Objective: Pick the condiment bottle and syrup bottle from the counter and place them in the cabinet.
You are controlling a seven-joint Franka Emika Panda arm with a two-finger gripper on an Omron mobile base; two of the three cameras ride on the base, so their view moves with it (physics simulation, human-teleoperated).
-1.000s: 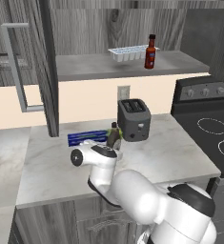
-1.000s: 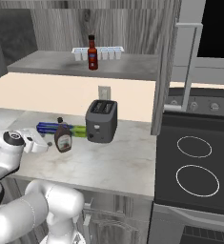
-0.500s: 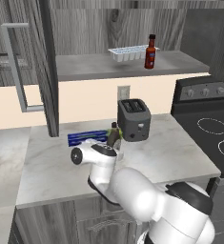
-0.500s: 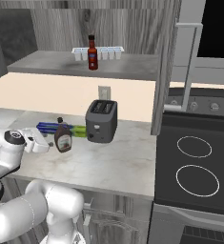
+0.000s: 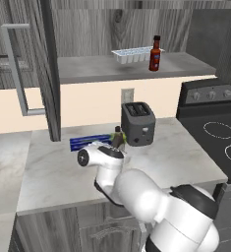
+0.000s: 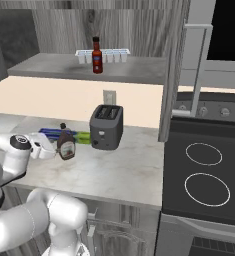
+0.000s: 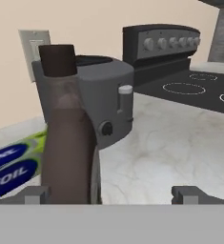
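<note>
Pale marbled stone runs the length of the counter (image 6: 114, 172) in this rendered kitchen, where a white arm reaches low across the worktop for the second of two bottles. Nearest the hand camera, the gripper (image 7: 111, 193) stands spread to its full width and holds nothing, its two dark fingertips (image 7: 187, 193) rising at the foot of the hand view. The syrup bottle (image 7: 66, 138), brown and dark-capped, stands upright just ahead of the hand but well toward the left fingertip, not centred between the two; from the right base camera the same syrup bottle (image 6: 65, 144) is seen just beside the hand on the stone. Directly behind it sits the grey toaster (image 7: 101, 100), so close that the two appear nearly touching, while a blue and green box of foil (image 7: 13, 164) lies flat on the counter to the bottle's other side. Beyond them a black stove top (image 7: 189, 83) fills the far end of the run. Higher up, the condiment bottle (image 5: 156, 54) already stands on the shelf of the cabinet (image 5: 136, 69), next to a pale ice tray (image 5: 131, 55), with the door and its silver bar handle (image 5: 19, 69) swung open. The risk from here, by the look of it, is an off-centre approach: a fingertip could strike the bottle and tip it against the toaster, or a lopsided squeeze could let the rounded body twist out of the grasp.
</note>
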